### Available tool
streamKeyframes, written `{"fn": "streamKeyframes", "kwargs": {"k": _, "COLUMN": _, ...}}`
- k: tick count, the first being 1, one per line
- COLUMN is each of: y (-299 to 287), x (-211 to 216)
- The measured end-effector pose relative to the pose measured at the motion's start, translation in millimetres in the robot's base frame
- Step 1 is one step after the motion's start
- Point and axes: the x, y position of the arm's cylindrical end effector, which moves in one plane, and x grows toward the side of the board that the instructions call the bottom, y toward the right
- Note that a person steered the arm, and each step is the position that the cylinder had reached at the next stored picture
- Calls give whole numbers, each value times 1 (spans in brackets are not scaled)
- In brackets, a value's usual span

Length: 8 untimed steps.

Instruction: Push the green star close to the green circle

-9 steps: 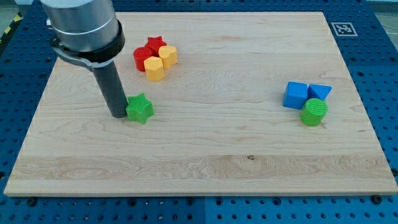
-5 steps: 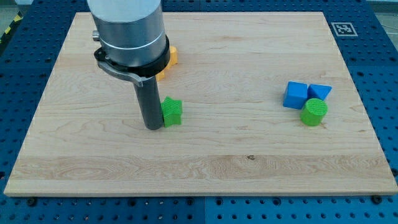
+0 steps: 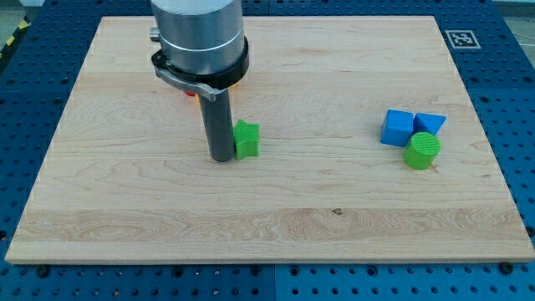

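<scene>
Just tip touching ribbed green star

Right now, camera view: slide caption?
My tip pushes the green star rightward toward the distant green circle.

Broad grey metal cylinder, black collar, straight dark rod down to my tip.

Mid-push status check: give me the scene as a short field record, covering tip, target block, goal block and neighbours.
tip: my tip against the view's left side of the green star
goal: green circle, far toward the view's right
gap: wide, bare board between
beside goal: two blue blocks, just above it
behind arm: red and orange blocks, mostly hidden
</scene>
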Motion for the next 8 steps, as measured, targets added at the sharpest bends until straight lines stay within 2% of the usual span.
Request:
{"fn": "streamKeyframes", "kwargs": {"k": 1, "y": 35, "x": -3}}
{"fn": "streamKeyframes", "kwargs": {"k": 5, "y": 60, "x": 5}}
{"fn": "streamKeyframes", "kwargs": {"k": 6, "y": 60, "x": 5}}
{"fn": "streamKeyframes", "kwargs": {"k": 7, "y": 36, "x": 4}}
{"fn": "streamKeyframes", "kwargs": {"k": 8, "y": 22, "x": -13}}
